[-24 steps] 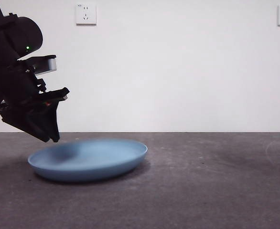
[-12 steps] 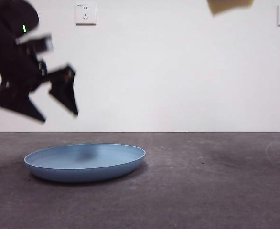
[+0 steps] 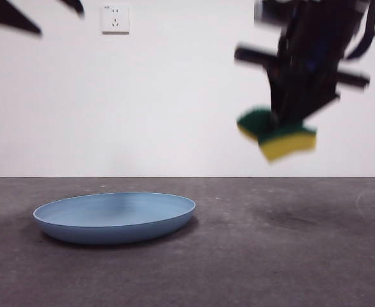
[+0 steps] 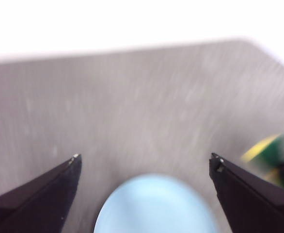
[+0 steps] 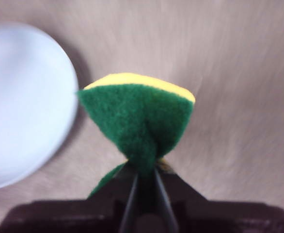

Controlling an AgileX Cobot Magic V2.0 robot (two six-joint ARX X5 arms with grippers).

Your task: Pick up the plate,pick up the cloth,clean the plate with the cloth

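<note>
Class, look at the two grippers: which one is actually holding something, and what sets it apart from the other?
The right gripper: its jaws are shut on the yellow-and-green sponge, held in the air beside the plate. The left gripper has wide-open, empty jaws above the plate.

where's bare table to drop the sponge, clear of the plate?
The plate lies flat on the table's left part. Bare table runs from its right rim to the right edge, directly below the right gripper, which holds the sponge in the air. The strip in front of the plate is bare too. The left gripper is open, high above the plate.
</note>
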